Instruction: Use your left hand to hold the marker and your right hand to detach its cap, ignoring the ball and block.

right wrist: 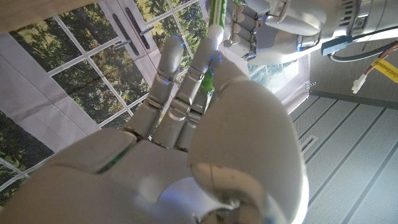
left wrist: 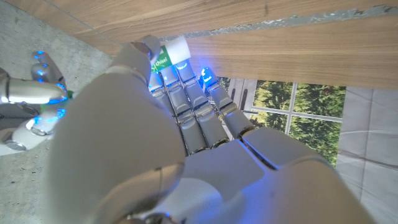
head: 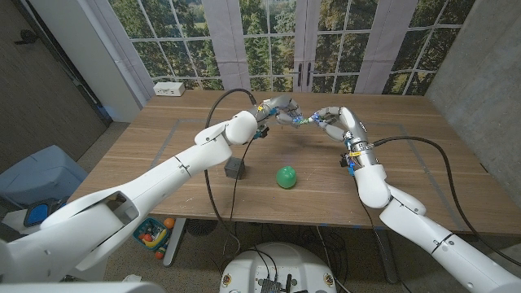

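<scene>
Upper centre of the head view, the left hand (head: 279,107) grips the green marker (head: 299,120) above the table (head: 407,187); the right hand (head: 335,120) pinches its other end. Green ball (head: 286,177) and grey block (head: 235,168) sit lower centre, apart.

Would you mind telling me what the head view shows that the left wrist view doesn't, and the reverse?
Head view alone: the green ball and the dark block lying apart on the table, well short of the hands. Left wrist view alone: the marker's white, green-labelled end poking past the left hand's fingers. Both: the left hand gripping the marker, with the right hand meeting it.
</scene>
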